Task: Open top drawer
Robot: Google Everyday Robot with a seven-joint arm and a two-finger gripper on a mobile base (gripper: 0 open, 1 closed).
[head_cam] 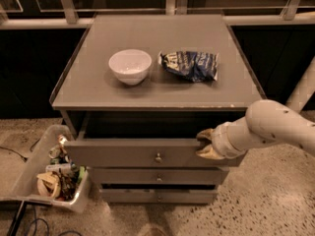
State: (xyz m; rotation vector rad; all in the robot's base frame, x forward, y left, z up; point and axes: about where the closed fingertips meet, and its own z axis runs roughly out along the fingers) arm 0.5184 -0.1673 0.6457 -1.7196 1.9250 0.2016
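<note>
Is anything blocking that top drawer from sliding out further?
Nothing visible does. The gripper is at the right end of the top drawer front, and the bin of clutter stands lower, off to the cabinet's left side.
</note>
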